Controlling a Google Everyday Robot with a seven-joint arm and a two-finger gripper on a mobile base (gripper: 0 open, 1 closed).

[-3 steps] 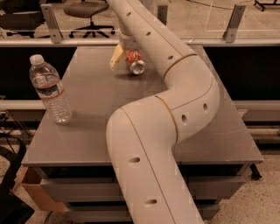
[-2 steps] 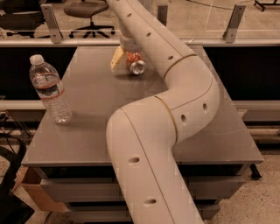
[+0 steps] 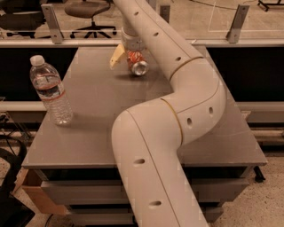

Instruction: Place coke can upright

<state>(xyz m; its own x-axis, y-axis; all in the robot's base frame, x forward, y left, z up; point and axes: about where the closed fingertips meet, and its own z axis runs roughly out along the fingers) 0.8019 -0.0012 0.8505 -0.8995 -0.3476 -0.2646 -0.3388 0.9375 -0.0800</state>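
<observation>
The coke can (image 3: 138, 66) is red-orange with a silver end turned toward the camera. It is tilted at the far middle of the grey table (image 3: 97, 106). My gripper (image 3: 130, 62) hangs from the white arm right over the can and is open. One tan finger (image 3: 117, 55) shows on the can's left side. The other finger is hidden behind the arm. A shadow lies on the table just under the can.
A clear plastic water bottle (image 3: 49, 90) stands upright at the table's left side. My white arm (image 3: 177, 111) crosses the middle and right of the table. A metal rail (image 3: 66, 42) and an office chair (image 3: 86, 11) lie behind the table.
</observation>
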